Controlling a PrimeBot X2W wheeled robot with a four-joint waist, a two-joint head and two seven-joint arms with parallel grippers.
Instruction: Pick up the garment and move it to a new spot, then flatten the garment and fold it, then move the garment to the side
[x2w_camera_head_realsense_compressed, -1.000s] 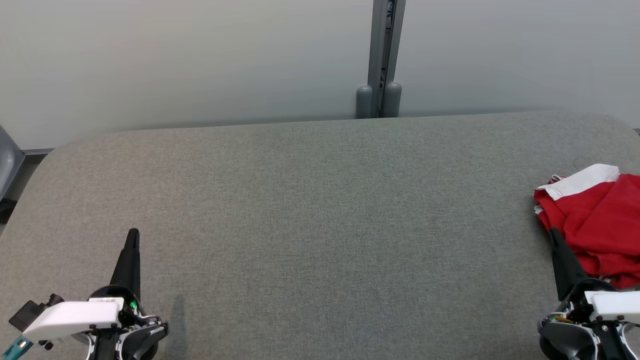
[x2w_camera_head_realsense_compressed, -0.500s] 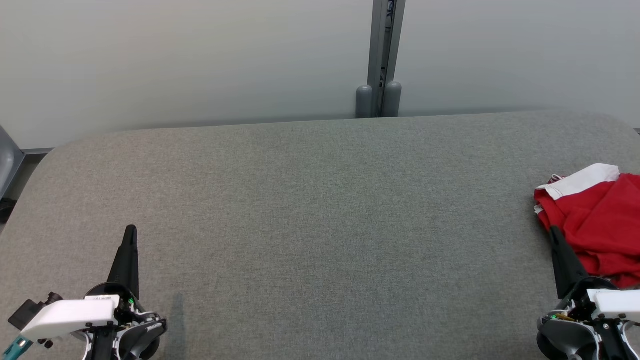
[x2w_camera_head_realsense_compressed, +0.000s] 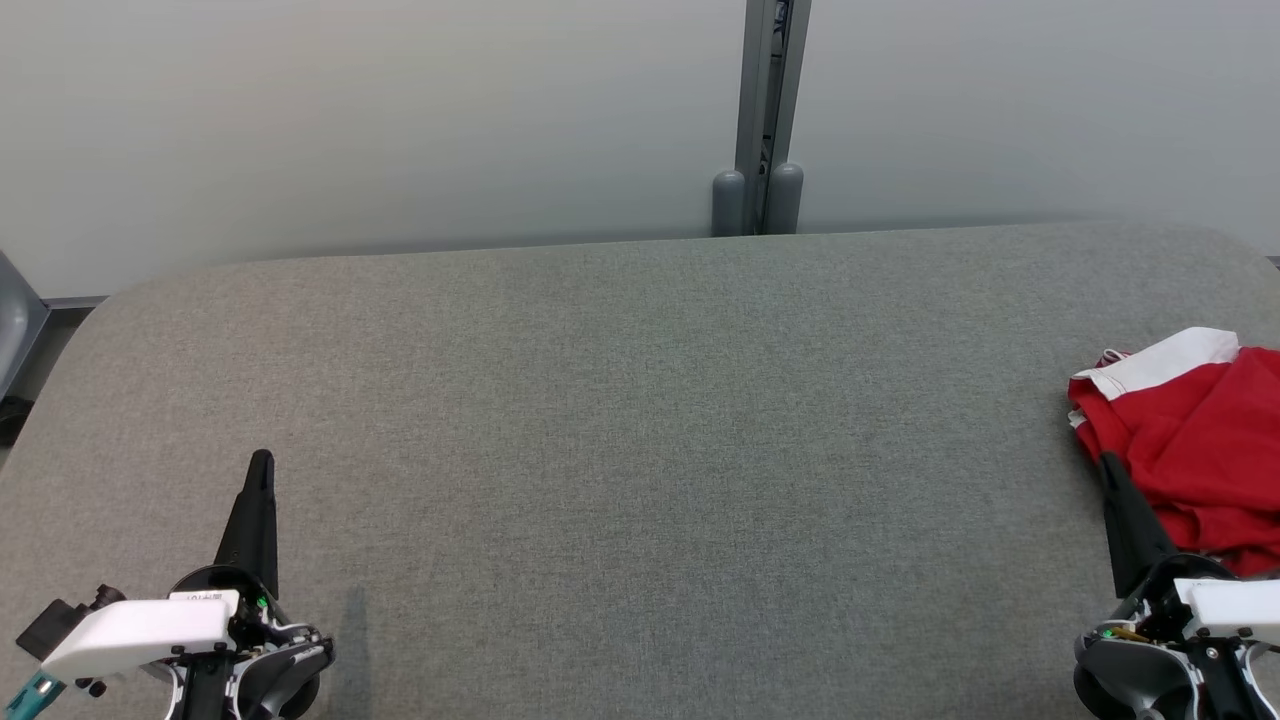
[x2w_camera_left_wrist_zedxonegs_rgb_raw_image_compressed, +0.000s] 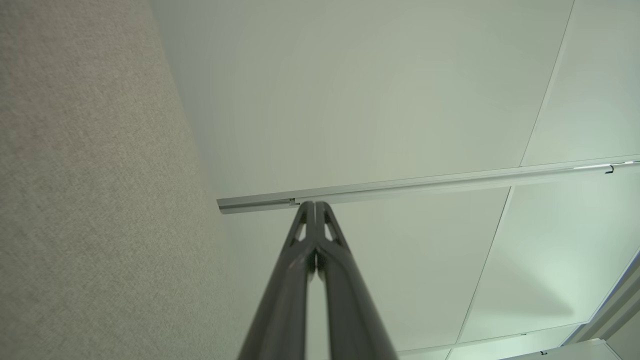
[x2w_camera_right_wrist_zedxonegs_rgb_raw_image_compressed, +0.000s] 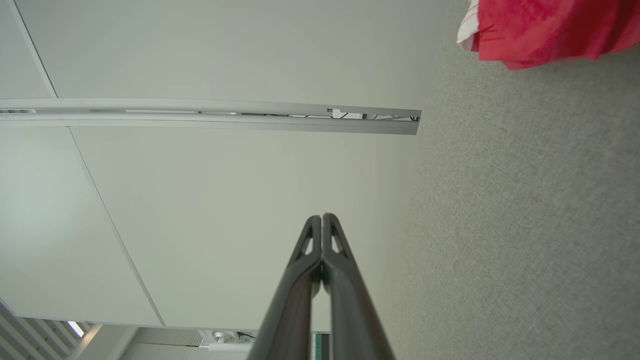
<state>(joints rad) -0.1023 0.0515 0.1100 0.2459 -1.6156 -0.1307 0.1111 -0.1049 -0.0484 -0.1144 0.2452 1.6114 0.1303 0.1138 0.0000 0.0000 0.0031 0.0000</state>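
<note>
Two end effectors rest low over the grey surface (x2w_camera_head_realsense_compressed: 640, 420), each with its fingers pressed together and pinching nothing: the left end effector (x2w_camera_head_realsense_compressed: 260, 458) at lower left, the right end effector (x2w_camera_head_realsense_compressed: 1105, 460) at lower right. A small white label (x2w_camera_head_realsense_compressed: 205, 600) on the left one's base carries print too small to read. Compared with a second ago, the left tip stands slightly farther up the head view, while the right one and the garment lie as they did. The red garment (x2w_camera_head_realsense_compressed: 1200, 440), with a white band, lies crumpled at the surface's right edge, just beside the right fingers; whether they touch I cannot tell. The right wrist view catches a corner of the garment. The left wrist view gives surface, pale wall (x2w_camera_left_wrist_zedxonegs_rgb_raw_image_compressed: 380, 90) and a metal rail (x2w_camera_left_wrist_zedxonegs_rgb_raw_image_compressed: 400, 186). The head view adds a grey post (x2w_camera_head_realsense_compressed: 765, 110).
</note>
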